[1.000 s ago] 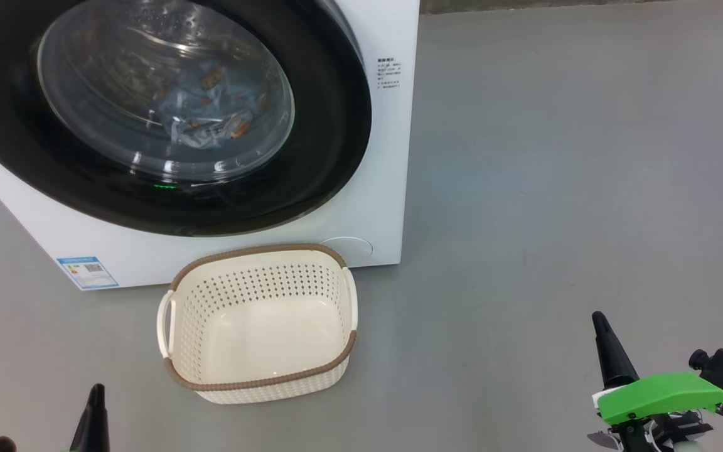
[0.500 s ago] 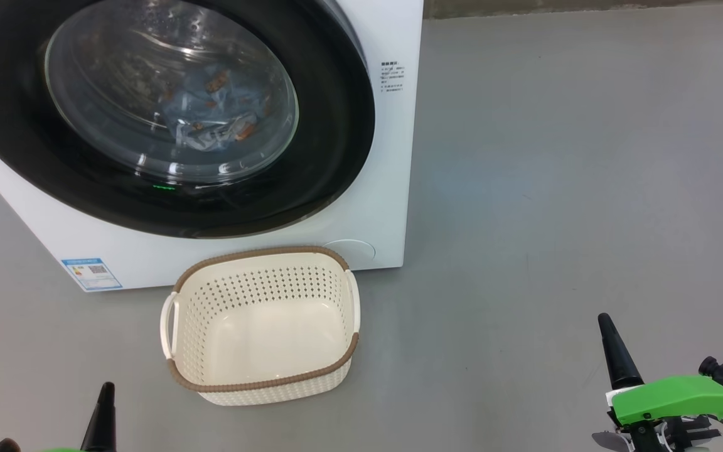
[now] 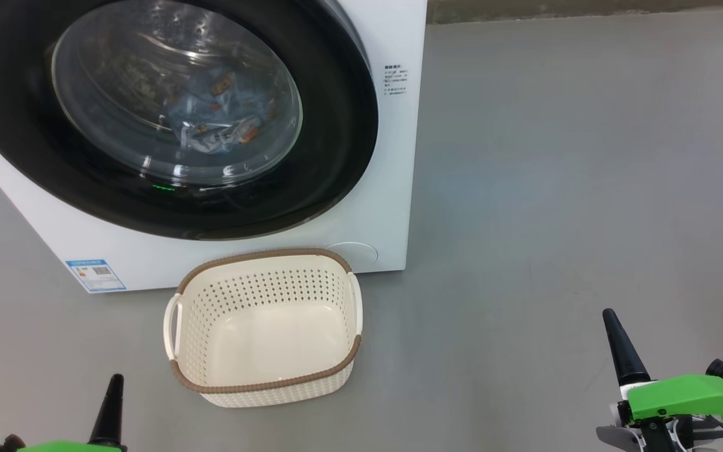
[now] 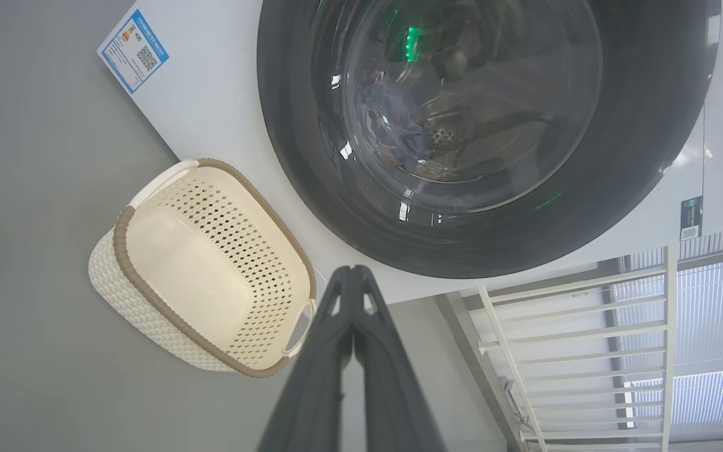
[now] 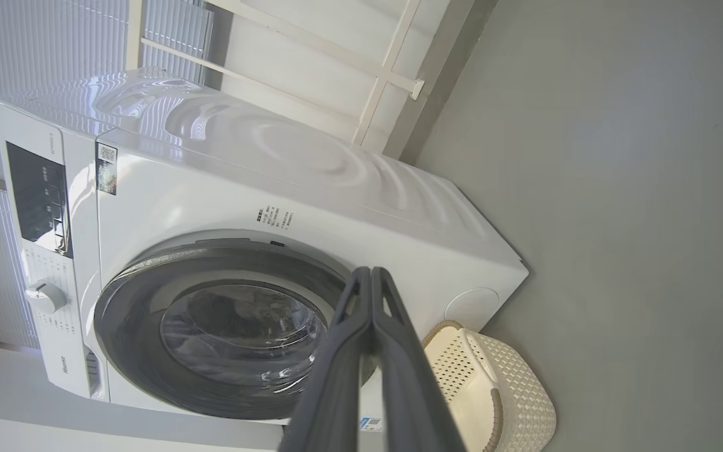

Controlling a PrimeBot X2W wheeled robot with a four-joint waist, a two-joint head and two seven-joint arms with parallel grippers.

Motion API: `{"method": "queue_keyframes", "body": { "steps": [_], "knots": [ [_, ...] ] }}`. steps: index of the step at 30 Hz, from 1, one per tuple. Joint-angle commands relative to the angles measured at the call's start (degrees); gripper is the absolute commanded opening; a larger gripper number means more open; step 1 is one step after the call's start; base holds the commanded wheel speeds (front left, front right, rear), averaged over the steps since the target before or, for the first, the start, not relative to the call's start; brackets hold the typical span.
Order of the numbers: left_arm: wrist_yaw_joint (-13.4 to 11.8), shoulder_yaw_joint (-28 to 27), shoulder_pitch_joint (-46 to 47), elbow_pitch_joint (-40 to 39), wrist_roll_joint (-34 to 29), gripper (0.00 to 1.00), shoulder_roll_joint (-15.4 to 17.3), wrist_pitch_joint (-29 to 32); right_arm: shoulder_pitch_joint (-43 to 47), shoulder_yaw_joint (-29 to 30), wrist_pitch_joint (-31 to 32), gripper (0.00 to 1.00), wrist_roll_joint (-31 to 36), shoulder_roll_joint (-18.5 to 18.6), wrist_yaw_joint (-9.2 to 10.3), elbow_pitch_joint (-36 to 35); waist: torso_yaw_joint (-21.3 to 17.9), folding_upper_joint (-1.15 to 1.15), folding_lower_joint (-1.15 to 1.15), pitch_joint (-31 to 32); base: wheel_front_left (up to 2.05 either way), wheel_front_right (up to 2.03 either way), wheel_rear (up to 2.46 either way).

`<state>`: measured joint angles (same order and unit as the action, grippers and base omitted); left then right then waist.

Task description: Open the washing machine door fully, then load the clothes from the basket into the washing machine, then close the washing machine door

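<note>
The clothes (image 3: 211,116) are seen behind the shut washing machine door (image 3: 336,125), far left. The basket (image 3: 261,384) is set on the floor (image 3: 556,188) just nearer. Left hand (image 3: 113,392) and right hand (image 3: 612,333) are clenched.

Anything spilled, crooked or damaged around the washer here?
Nothing stands out. The washing machine door is shut with the clothes behind its glass; the basket stands upright and empty on the floor, and nothing is spilled.

Grey floor (image 3: 556,188): washing machine (image 3: 393,207) and empty basket (image 3: 264,383) are stood on it, basket just in front.
</note>
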<state>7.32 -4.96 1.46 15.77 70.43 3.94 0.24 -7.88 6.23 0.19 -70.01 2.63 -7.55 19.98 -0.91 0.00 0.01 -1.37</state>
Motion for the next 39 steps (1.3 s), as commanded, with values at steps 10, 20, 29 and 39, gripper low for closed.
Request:
{"method": "queue_keyframes", "body": {
  "steps": [10, 20, 29, 39],
  "knots": [
    [0.15, -1.4, 3.18, -1.57, 6.86, 0.0, 0.2, 2.07, 0.5, -0.47, 2.08, 0.0, -7.15, 0.25, 0.05, -3.02, 0.27, 0.0, 0.0, 0.35, 0.0, 0.0, 0.0],
    [0.15, -1.47, 3.8, -1.64, 12.79, 0.0, -0.3, 3.75, 0.98, -0.16, 3.77, 0.0, -13.14, 0.25, 0.06, -4.19, 0.52, 0.0, 0.0, 0.69, 0.0, 0.0, 0.0],
    [0.16, -1.54, 4.35, -1.7, 18.12, 0.0, -0.76, 5.25, 1.4, 0.12, 5.29, 0.0, -18.51, 0.25, 0.06, -5.25, 0.76, 0.0, 0.0, 0.99, 0.0, 0.0, 0.0],
    [0.17, -1.58, 4.73, -1.74, 21.72, 0.0, -1.06, 6.27, 1.7, 0.3, 6.31, 0.0, -22.14, 0.25, 0.06, -5.96, 0.91, 0.0, 0.0, 1.2, 0.0, 0.0, 0.0]
  ]
}}
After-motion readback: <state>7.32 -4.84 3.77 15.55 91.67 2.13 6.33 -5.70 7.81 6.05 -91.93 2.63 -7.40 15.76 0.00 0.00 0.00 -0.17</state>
